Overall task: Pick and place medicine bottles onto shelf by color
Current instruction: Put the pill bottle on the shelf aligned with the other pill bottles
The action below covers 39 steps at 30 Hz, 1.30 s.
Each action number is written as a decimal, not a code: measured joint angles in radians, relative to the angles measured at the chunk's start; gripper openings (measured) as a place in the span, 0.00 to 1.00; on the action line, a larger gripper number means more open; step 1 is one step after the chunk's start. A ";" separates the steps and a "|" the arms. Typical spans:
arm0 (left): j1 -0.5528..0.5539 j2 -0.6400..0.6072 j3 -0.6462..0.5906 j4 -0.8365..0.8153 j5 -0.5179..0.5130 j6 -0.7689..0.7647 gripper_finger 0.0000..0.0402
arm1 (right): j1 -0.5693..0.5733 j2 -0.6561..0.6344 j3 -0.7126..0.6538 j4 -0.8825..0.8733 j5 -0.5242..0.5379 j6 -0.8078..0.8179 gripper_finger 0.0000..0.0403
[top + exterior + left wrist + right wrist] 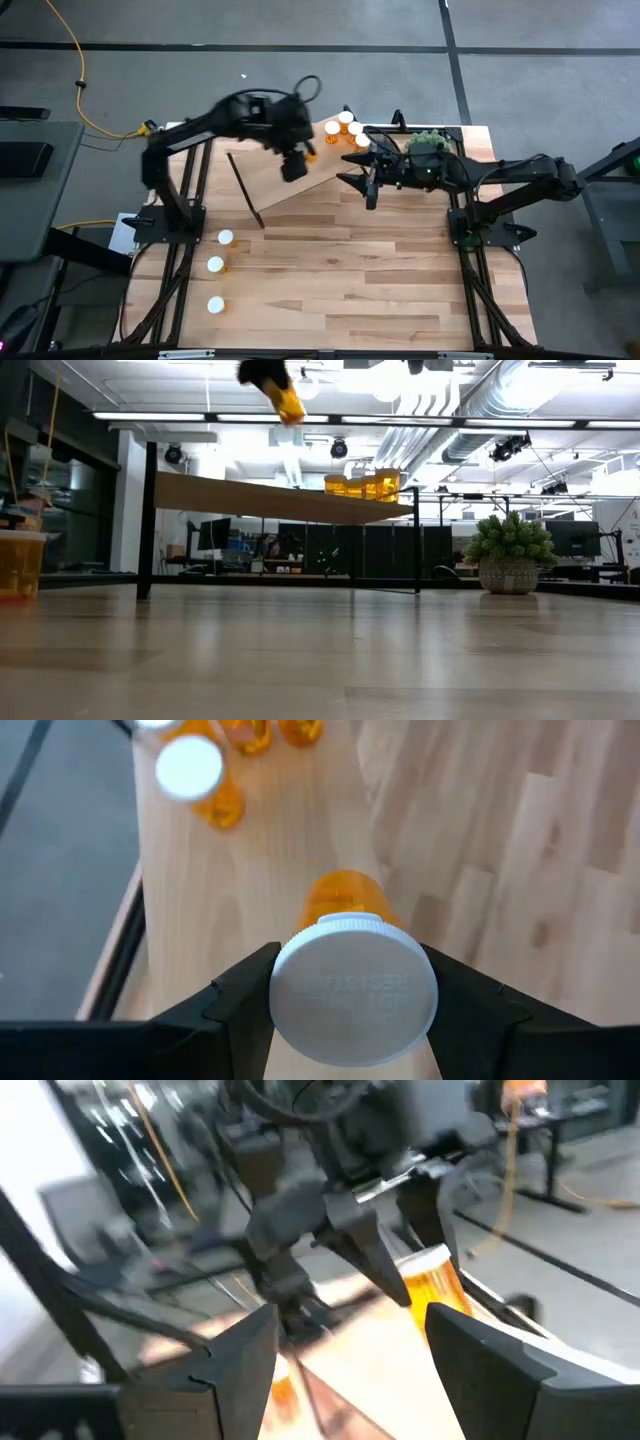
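left hand (345, 995) grips a medicine bottle (352, 990) by its white cap, body hanging down, held above the shelf (300, 180), likely to set it upright near the four bottles (348, 130) at the far end. right hand (360, 180) waits beside the shelf, fingers wide, empty. three bottles (216, 265) remain on the counter (380, 290). any colour difference cannot be made out.

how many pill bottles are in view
8: four small orange white-capped pill bottles on the raised light-wood shelf, three on the tabletop's left side, one in the left hand. Others may be hidden.
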 joint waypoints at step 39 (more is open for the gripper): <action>0.071 0.279 0.013 0.286 -0.050 0.222 0.55 | -0.004 0.002 0.137 -0.259 0.128 -0.043 0.61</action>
